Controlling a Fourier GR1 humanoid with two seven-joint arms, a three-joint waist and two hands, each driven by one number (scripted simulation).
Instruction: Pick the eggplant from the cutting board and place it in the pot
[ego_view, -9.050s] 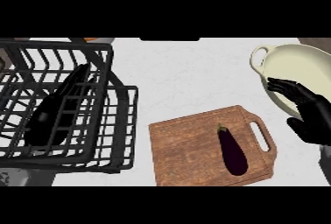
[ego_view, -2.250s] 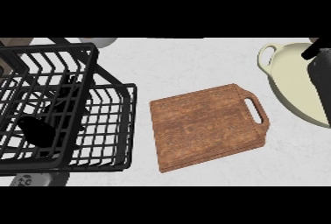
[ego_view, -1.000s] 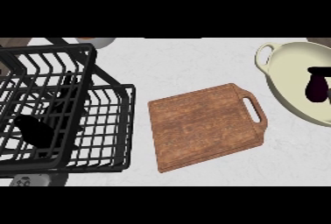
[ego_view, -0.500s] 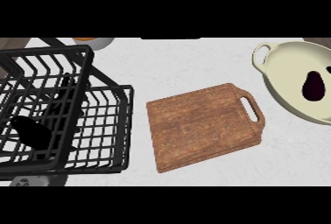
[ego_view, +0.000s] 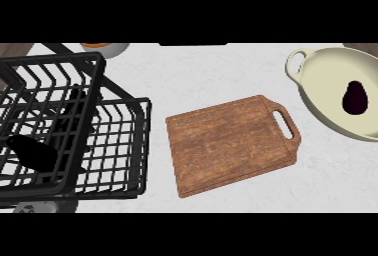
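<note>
The dark purple eggplant (ego_view: 355, 97) lies inside the cream pot (ego_view: 322, 75) at the right edge, on the pot's floor. Nothing lies on the brown wooden cutting board (ego_view: 229, 145) in the middle, whose handle slot points toward the pot. My left hand (ego_view: 35, 150) shows as a black shape behind the bars of the black wire basket (ego_view: 122, 150) at the left. It is open, its fingers point up, and it holds nothing. My right hand is out of the picture.
The wire basket fills the left third of the counter and stands tall. A small bowl (ego_view: 103, 48) with something orange sits at the top left behind it. White counter lies between board and pot.
The right hand carried the eggplant from the board to the pot, let it go there and pulled out of the picture. The eggplant has lain still in the pot for the last half second.
</note>
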